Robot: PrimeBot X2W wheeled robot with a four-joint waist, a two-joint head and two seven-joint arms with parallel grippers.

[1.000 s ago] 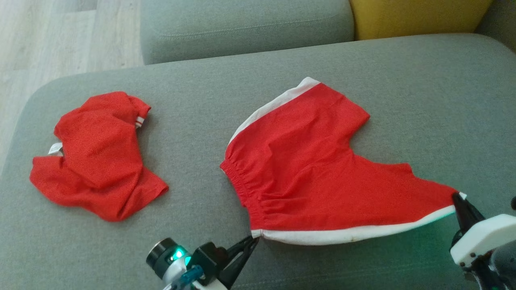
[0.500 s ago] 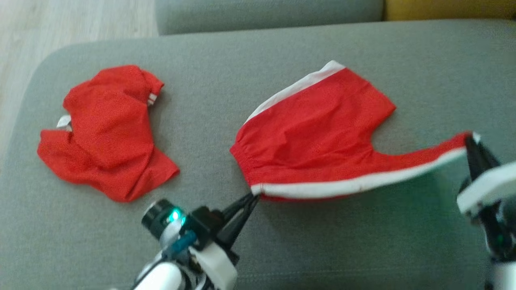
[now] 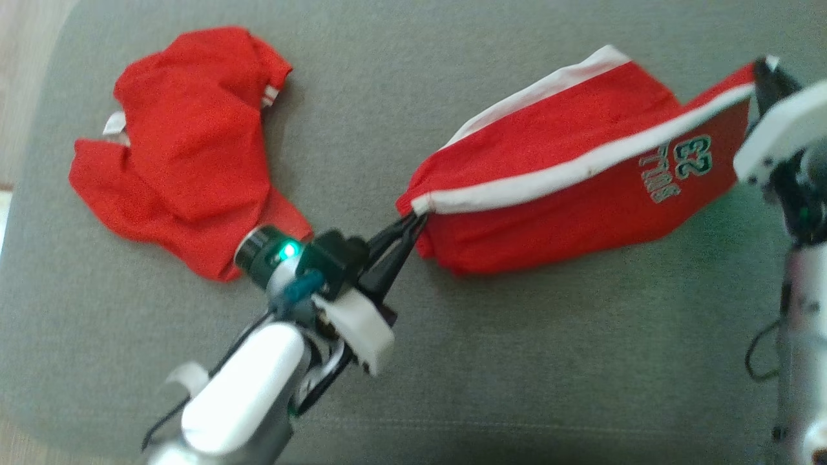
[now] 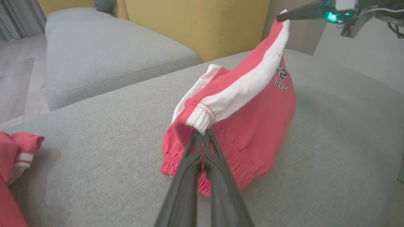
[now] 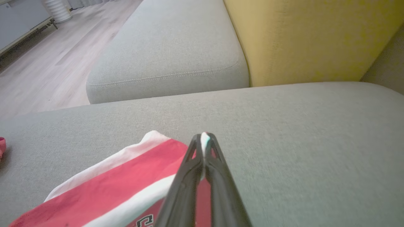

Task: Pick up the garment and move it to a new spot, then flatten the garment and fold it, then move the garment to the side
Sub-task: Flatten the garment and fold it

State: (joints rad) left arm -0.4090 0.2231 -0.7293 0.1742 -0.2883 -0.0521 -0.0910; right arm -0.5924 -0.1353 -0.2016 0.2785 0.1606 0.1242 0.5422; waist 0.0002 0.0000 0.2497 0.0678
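Observation:
The garment is a pair of red shorts (image 3: 555, 194) with white side stripes and a black "23" print, partly lifted off the grey sofa cushion. My left gripper (image 3: 413, 219) is shut on the waistband corner at the white stripe (image 4: 202, 121). At the upper right, my right gripper (image 3: 765, 71) is shut on the leg hem corner (image 5: 205, 140), holding it higher than the left end. The white stripe stretches taut between the two grippers, and the shorts (image 4: 252, 119) hang folded below it, their lower part resting on the cushion.
A second crumpled red garment (image 3: 187, 142) lies on the cushion at the left, near my left wrist. A grey cushion (image 5: 170, 56) and a yellow cushion (image 5: 312, 37) stand behind. Wooden floor (image 4: 15, 78) lies past the sofa's left edge.
Both grippers have raised the near striped edge of the shorts and carried it away from me, turning the printed side up. The head camera has tilted downward, shifting the whole picture.

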